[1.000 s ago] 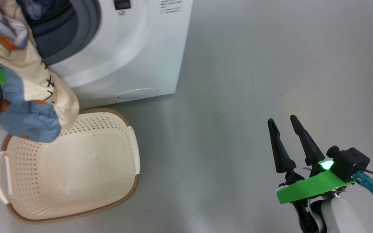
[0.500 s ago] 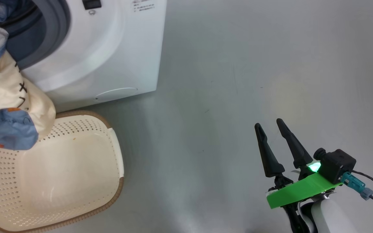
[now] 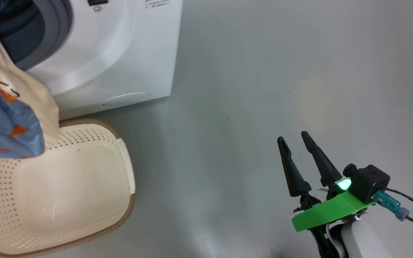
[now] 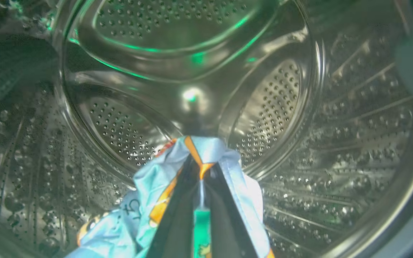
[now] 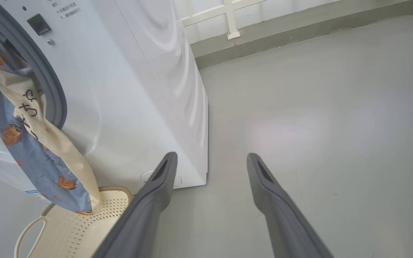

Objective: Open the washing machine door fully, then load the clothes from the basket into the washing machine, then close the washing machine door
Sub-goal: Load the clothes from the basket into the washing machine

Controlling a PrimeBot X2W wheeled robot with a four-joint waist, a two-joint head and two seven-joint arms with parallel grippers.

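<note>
The left gripper (image 4: pixel 201 166) is reaching inside the steel drum (image 4: pixel 281 89) of the washing machine (image 3: pixel 120 53), its fingers clamping together on the clothes (image 4: pixel 145 193), a blue bear-print bundle. The bundle's tail is hanging out of the opening over the basket (image 3: pixel 129 204), which is sitting just beside the machine front. The right gripper (image 3: pixel 292 138) is hovering over the floor (image 3: pixel 264 71), fingers spread wide, holding nothing

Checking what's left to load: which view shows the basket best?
Head view: the basket is seen from above, its floor bare, one corner behind the hanging clothes. The right wrist view catches its corner; the left wrist view looks into the drum.
</note>
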